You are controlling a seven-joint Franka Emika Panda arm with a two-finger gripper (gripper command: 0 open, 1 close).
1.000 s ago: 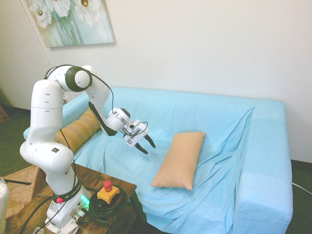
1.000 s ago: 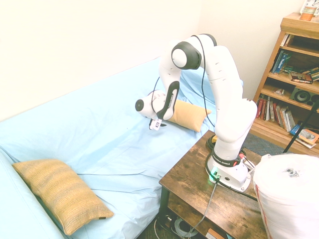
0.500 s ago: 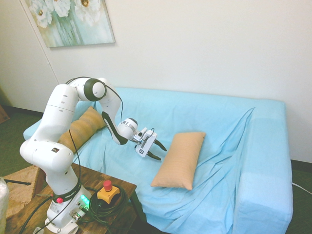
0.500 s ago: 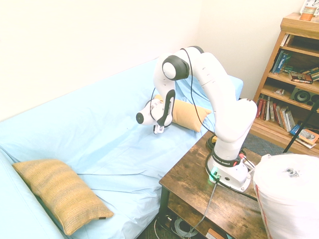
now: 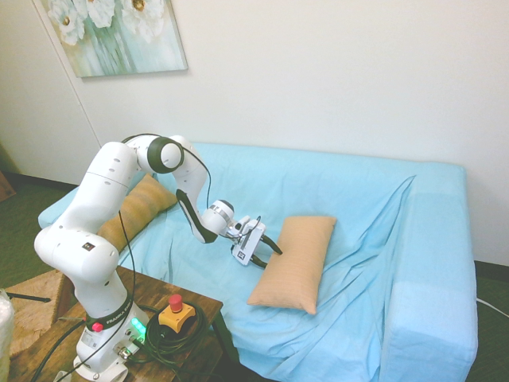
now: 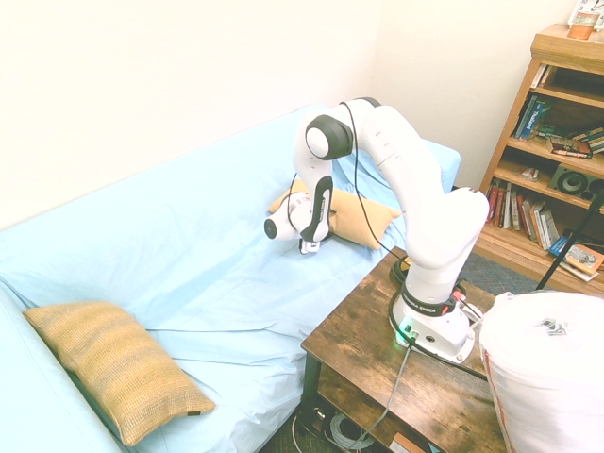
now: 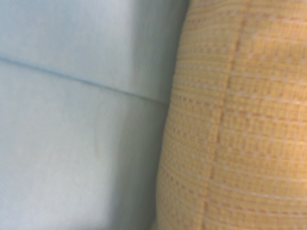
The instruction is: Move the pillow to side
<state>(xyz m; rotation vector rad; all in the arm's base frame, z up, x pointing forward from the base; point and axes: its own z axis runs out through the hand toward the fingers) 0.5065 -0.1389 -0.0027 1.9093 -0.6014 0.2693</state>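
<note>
In the last second my hand (image 5: 269,249) has swept down across the seat and now sits, fingers spread and empty, against the near long edge of the pillow (image 5: 296,259). The pillow lies flat mid-sofa just ahead of my hand, the side (image 5: 433,263) well beyond it, so a push or grasp comes next.

I stand in a living room — a home, or a room got up as one. A long sofa (image 5: 334,191) draped in a light blue sheet fills the wall before me, with a striped cushion (image 5: 135,208) at one end. A flower painting (image 5: 115,33) hangs above it. On my other side a wooden bookshelf (image 6: 557,142) holds books and a small speaker — beside it, green carpet (image 5: 20,231).
</note>
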